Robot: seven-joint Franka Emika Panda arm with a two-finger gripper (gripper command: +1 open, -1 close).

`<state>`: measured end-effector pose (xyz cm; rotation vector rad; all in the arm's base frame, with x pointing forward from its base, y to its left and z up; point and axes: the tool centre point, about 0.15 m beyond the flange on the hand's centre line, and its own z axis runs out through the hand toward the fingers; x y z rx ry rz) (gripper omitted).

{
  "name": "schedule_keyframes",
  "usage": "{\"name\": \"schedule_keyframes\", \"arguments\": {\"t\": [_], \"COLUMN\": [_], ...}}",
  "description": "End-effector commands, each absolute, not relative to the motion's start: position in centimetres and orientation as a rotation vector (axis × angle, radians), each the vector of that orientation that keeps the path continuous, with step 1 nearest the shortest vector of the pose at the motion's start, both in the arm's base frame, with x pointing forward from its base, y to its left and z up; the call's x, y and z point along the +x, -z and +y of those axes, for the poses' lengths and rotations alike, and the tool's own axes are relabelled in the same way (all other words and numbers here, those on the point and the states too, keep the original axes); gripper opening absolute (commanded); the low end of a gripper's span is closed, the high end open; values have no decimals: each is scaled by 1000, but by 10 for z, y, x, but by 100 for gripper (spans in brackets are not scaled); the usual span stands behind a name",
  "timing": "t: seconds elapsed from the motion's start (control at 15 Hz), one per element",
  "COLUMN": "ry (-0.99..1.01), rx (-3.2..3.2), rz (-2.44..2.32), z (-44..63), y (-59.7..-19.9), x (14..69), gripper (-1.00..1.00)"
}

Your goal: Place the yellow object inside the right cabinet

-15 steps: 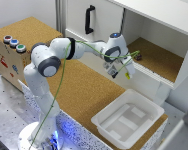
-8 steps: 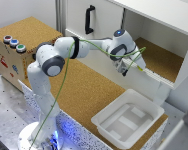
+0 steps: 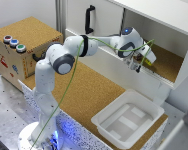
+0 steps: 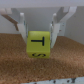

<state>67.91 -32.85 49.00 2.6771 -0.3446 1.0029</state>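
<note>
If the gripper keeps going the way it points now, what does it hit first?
Likely the brown cork floor of the large white right cabinet. The gripper holds the small yellow block just above it, so the block would touch first; depth unclear.

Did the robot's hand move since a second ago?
Yes. In the exterior view the gripper, holding the yellow object, has moved toward that view's right, away from the black door handle and into the right cabinet.

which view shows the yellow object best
The wrist view: the yellow object fills the frame between the gripper fingers, a dark T-like mark visible. In the exterior view it is hidden or too small to make out at the gripper.
</note>
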Motion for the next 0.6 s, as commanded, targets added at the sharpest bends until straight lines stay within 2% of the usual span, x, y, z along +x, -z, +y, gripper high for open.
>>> {"name": "schedule_keyframes", "arguments": {"t": [0.0,0.27,0.53], "ry": [-1100,-1187,-1171], "rx": [2751,2728,2724], "rz": [-237,-193,-219], "z": [-336,-315,-307], "y": [-503,-528,-526], "x": [687,658,637], "gripper": [100,100,100]}}
